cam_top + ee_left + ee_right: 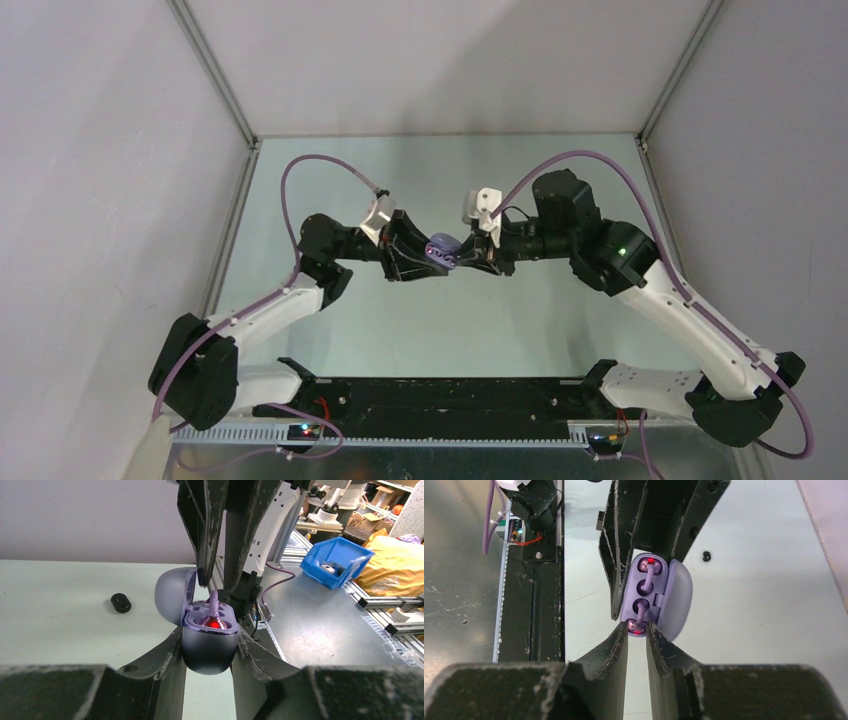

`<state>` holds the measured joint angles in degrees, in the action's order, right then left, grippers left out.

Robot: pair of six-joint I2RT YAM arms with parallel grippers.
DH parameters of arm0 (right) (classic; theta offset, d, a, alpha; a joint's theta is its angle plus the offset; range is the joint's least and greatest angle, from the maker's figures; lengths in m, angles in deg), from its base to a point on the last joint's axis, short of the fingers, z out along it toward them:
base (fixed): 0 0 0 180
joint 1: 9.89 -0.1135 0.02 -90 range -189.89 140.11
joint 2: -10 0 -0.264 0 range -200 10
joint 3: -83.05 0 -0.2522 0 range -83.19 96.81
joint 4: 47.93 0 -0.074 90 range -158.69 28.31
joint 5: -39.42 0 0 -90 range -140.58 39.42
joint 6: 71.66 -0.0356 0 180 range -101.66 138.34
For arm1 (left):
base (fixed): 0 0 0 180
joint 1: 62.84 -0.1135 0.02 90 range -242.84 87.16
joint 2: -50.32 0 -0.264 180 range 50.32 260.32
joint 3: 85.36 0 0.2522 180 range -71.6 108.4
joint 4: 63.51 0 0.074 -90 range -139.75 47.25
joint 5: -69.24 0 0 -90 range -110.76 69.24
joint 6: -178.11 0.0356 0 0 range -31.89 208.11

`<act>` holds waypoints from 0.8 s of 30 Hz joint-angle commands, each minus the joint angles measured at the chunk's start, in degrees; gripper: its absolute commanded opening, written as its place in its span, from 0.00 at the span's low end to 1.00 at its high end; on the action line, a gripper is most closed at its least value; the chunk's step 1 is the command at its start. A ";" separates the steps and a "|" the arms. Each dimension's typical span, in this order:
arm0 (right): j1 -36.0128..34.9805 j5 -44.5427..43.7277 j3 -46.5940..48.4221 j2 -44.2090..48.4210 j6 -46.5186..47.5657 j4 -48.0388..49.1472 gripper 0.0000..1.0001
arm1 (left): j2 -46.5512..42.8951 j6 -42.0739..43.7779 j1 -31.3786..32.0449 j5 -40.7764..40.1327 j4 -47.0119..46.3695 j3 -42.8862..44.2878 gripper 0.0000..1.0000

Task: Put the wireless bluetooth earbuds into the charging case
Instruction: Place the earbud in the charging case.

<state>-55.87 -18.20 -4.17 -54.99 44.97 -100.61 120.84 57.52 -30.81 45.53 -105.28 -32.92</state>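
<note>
Aloft, left tool (pixel 209 641) gripping open case (pixel 170 592); buds (pixel 640 615) seated

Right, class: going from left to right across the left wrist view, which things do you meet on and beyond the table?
small black rounded bud → open pale purple oval plastic charging case → blue plastic bin → yellow-orange crumpled bag

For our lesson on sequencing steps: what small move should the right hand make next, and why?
Probably draw the right hand straight back: both purple earbuds look seated in the open charging case the left hand holds, so the lid could then close.
</note>
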 commanded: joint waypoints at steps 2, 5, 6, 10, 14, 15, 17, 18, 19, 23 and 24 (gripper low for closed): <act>3.12 2.94 4.02 3.93 -1.80 -0.31 0.24 | 0.06 -0.48 0.49 0.68 -2.78 0.12 0.00; 6.09 5.27 4.05 5.92 -3.41 0.67 0.24 | 0.14 -0.23 0.56 0.63 -2.52 0.16 0.00; 6.61 5.21 3.78 6.41 -4.61 1.38 0.24 | 0.23 -0.20 0.66 0.62 -2.50 0.17 0.01; 8.08 -1.65 1.08 6.02 -8.56 7.04 0.24 | 0.41 0.30 1.00 0.66 -1.83 0.27 0.01; 8.71 -6.13 -0.94 3.39 -11.14 11.11 0.24 | 0.41 0.60 1.25 0.66 -1.26 0.29 0.01; 8.71 -6.55 -1.47 2.99 -11.82 12.06 0.24 | 0.41 0.74 1.27 0.63 -1.03 0.32 0.01; 8.52 -7.47 -2.12 1.75 -12.54 13.08 0.24 | 0.52 1.10 1.36 0.74 -0.70 0.31 0.01; 8.25 -8.05 -2.21 1.00 -12.69 13.52 0.24 | 0.55 1.13 1.41 0.81 -0.65 0.38 0.01; 8.08 -8.30 -2.51 0.35 -12.89 13.74 0.24 | 0.73 1.14 1.38 0.84 -0.64 0.41 0.01; 6.86 -8.96 -2.76 -1.04 -12.47 13.87 0.24 | 1.05 1.15 1.66 1.11 -0.63 0.51 0.01; 6.45 -8.29 -2.81 -1.20 -12.21 13.38 0.24 | 1.08 1.10 1.70 1.12 -0.57 0.52 0.01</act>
<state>-48.11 -25.50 -7.44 -56.28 33.39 -90.14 121.72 57.70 -29.68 45.81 -104.84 -32.92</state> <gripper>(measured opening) 0.240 0.372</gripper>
